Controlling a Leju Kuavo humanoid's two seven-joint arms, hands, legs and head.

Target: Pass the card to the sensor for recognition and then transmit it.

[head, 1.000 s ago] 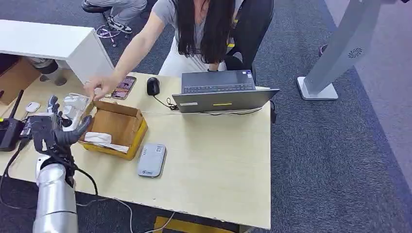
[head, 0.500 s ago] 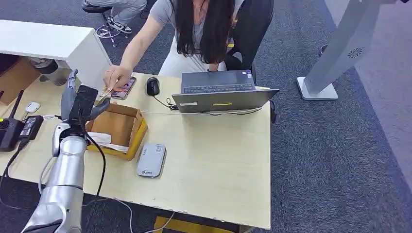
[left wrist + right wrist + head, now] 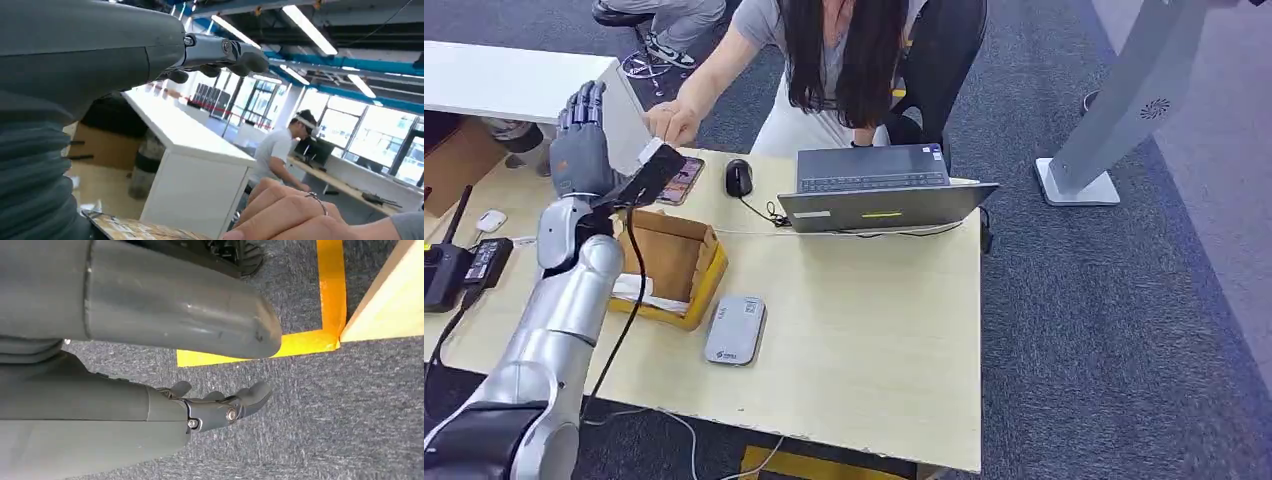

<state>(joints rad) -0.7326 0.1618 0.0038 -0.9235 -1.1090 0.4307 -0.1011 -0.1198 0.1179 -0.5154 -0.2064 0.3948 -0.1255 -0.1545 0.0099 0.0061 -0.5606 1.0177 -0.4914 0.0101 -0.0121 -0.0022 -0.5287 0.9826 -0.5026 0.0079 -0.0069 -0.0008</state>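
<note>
Grey left hand (image 3: 582, 148) – card (image 3: 648, 153) meets person's hand (image 3: 674, 121); no legible txt.

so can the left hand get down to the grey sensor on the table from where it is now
Probably yes. The left hand is raised above the cardboard box, and the grey sensor lies uncovered on the table just to the right of the box.

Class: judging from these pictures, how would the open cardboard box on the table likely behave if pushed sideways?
The cardboard box looks light, so it would probably slide rather than tip, being low and wide. Its thin open walls may flex. The white paper inside adds little weight.
</note>
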